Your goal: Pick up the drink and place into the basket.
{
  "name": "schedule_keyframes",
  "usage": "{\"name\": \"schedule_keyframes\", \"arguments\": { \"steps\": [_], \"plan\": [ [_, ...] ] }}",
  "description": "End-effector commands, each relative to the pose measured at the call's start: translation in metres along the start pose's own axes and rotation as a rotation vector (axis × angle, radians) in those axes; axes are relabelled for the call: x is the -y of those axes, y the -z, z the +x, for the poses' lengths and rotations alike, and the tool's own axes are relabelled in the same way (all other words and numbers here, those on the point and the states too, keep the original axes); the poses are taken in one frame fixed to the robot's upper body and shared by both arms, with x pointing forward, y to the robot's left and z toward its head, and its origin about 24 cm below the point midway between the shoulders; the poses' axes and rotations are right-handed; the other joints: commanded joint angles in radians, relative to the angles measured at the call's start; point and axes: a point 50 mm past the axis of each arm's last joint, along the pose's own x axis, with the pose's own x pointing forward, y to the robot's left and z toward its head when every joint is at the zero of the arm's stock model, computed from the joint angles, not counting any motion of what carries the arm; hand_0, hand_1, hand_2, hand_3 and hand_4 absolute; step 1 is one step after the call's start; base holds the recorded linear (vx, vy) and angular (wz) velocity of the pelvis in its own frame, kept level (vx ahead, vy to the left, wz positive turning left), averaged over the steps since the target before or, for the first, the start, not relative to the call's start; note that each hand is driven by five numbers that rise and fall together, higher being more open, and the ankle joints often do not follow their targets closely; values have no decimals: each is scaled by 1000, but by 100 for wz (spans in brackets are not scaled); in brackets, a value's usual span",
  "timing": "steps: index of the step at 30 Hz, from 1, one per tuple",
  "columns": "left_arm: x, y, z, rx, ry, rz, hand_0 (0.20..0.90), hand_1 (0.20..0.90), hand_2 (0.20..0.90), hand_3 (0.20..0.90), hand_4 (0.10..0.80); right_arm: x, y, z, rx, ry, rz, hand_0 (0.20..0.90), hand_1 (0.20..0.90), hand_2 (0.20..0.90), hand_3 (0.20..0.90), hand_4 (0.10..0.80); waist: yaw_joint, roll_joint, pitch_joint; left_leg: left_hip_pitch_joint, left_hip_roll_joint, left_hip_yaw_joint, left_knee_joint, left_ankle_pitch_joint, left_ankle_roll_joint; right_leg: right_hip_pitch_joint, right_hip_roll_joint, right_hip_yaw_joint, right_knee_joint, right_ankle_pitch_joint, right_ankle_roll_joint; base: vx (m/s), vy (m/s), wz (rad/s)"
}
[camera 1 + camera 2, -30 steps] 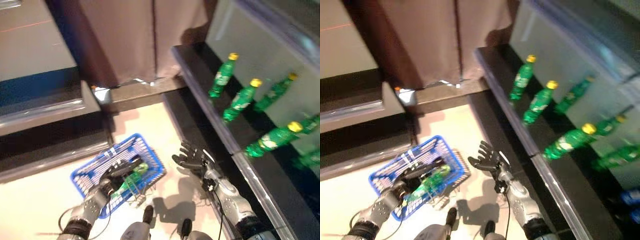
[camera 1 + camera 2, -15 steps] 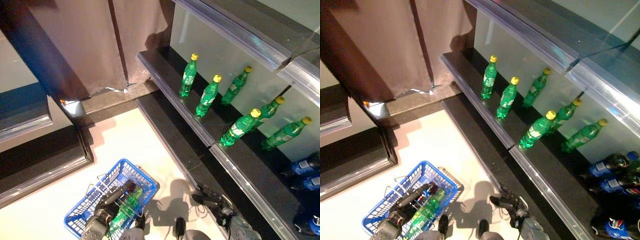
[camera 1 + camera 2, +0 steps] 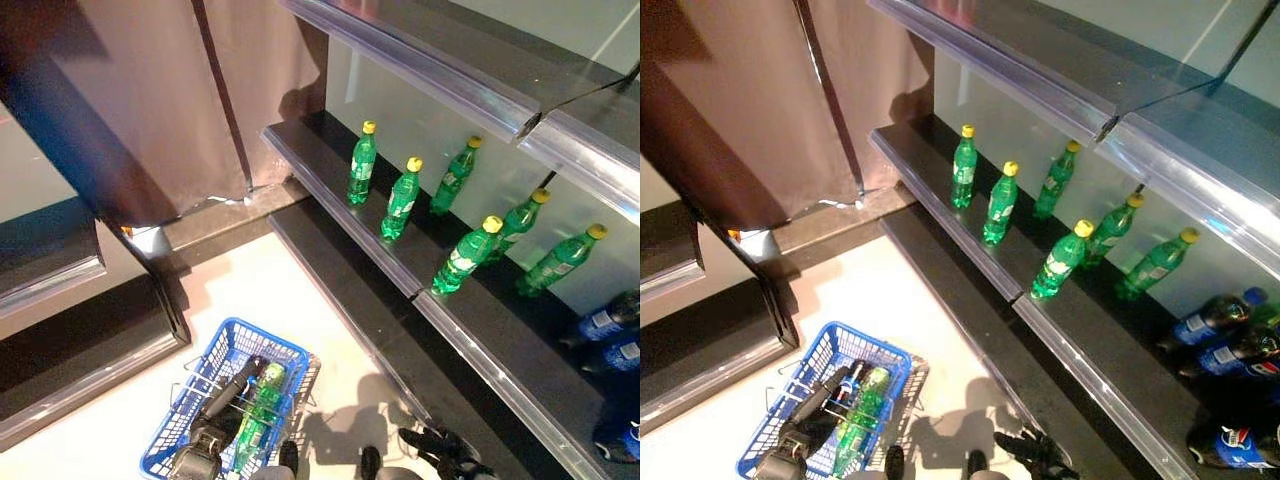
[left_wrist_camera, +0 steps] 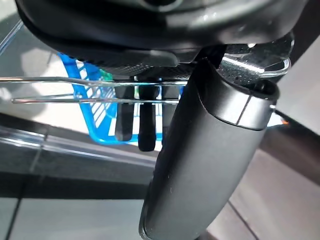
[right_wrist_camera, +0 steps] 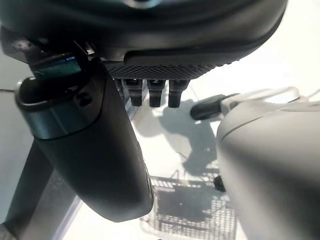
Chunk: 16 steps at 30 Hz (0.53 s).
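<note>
The blue basket (image 3: 213, 366) hangs low at the front left, off the pale floor. My left hand (image 3: 233, 392) is shut on its thin wire handles (image 4: 75, 90), fingers curled over them in the left wrist view. A green bottle with a yellow cap (image 3: 258, 412) lies inside the basket, next to a dark drink with a blue label (image 3: 847, 384). My right hand (image 3: 440, 455) hangs low at the front right, open and empty, below the shelf's edge. It also shows in the right wrist view (image 5: 150, 95).
Green bottles (image 3: 402, 198) stand in a row on a dark shelf (image 3: 330, 190) to the right, under a glass-fronted upper shelf (image 3: 440, 70). Dark blue-labelled bottles (image 3: 605, 322) lie further right. A black ledge (image 3: 340, 275) runs below, and a dark step (image 3: 90, 340) stands at the left.
The camera has swung up and right, bringing more of the shelf into view. My right hand has dropped from beside the basket down to my right side. The basket still hangs from my left hand.
</note>
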Motion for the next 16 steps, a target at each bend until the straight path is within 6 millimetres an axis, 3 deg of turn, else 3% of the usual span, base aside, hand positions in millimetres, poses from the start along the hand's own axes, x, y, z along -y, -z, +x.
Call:
{"name": "schedule_keyframes", "arguments": {
  "steps": [1, 16],
  "plan": [
    [62, -62, 7, 342, 426, -61, 300, 300, 300, 200, 100, 44, 7, -12, -34, 134, -34, 900, 900, 900, 900, 800, 44, 67, -196, 35, -68, 11, 51, -160, 10, -19, 80, -29, 4, -39, -41, 0, 0, 0],
    [58, -57, 7, 332, 436, -132, 300, 300, 300, 200, 100, 40, 8, -11, -36, 120, -44, 900, 900, 900, 900, 800, 47, 71, -202, 40, -70, 0, 45, -164, 10, -15, 84, -27, 3, -44, -43, 0, 0, 0]
  ]
}}
